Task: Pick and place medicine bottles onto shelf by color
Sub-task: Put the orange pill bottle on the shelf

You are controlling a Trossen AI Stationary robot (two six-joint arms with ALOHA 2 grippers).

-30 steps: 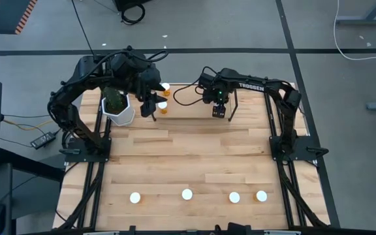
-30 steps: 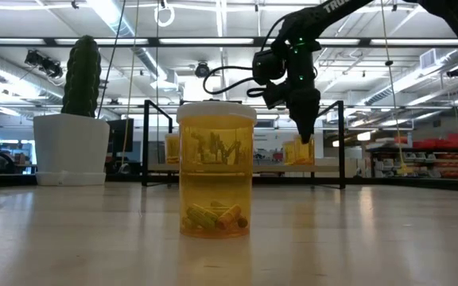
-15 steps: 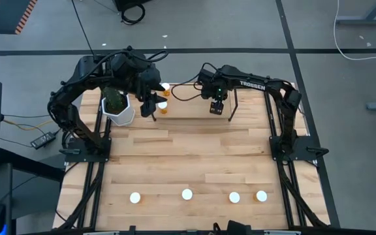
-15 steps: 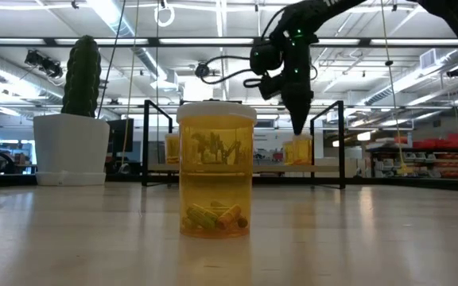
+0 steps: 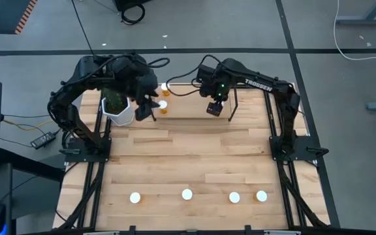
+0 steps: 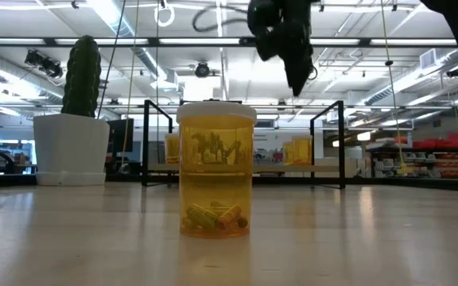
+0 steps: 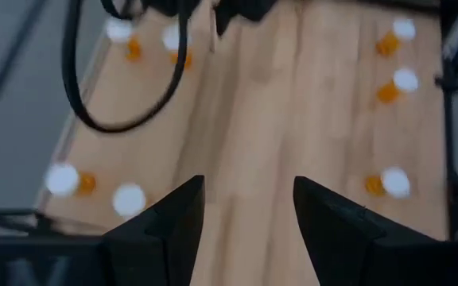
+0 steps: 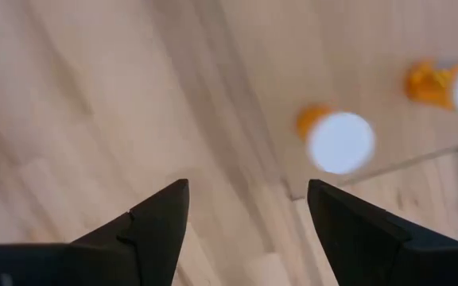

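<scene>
Legible writing: white lettering "TROSSEN" runs along the right arm's forearm in the high view. No readable label on any bottle; the nearest one shows only a dark, indistinct mark.

Right tool [image 5: 213,109]: raised above the shelf [image 5: 194,103] at the far edge of the table [image 5: 188,153], its fingers [image 8: 153,230] spread wide and holding nothing. In its wrist view a white-capped bottle [image 8: 334,139] stands below on the wood. Against the frames half a second and a second ago, this tool has lifted: in the low view it [image 6: 296,79] now sits well above the bottle [image 6: 299,151] on the shelf, where earlier its tip was down at that bottle.

Left tool [image 5: 142,112]: near the cactus pot [image 5: 118,108], at the shelf's left end, just beside two shelf bottles [image 5: 162,104]. Its fingers [image 7: 165,234] are wide apart and empty. It has shifted slightly leftward toward the pot.

Four bottles [image 5: 187,194] stand in a row along the table's near edge, unchanged. One of them fills the low view's centre [image 6: 215,168], upright, with pills at its bottom.
</scene>
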